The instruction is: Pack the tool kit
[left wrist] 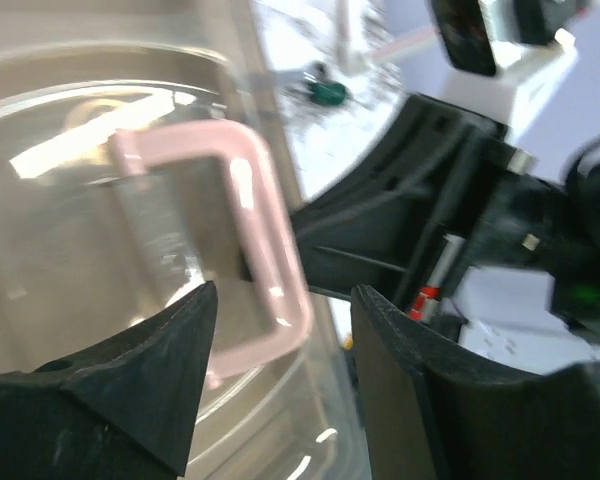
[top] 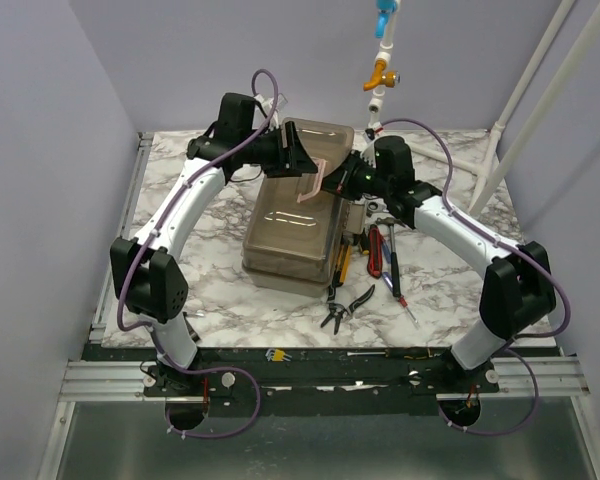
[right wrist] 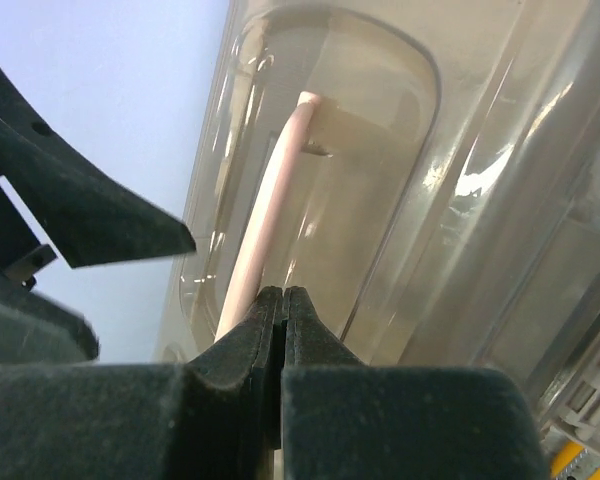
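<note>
The translucent toolbox point(top: 290, 235) sits at the middle of the bench point(top: 220, 305). It looks rigid, slick-walled and probably light, so its pink handle point(left wrist: 270, 250) is the sure hold. The left hand point(left wrist: 285, 295) stands released just short of that handle. The right hand point(right wrist: 283, 295) is clenched on nothing visible. The box's contents are too murky to tell.

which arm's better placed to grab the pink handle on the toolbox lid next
Left, probably: the left gripper is open with the pink handle just beyond its fingertips, so it only needs to move in and close. The right gripper is shut beside the handle and would have to reopen.
</note>
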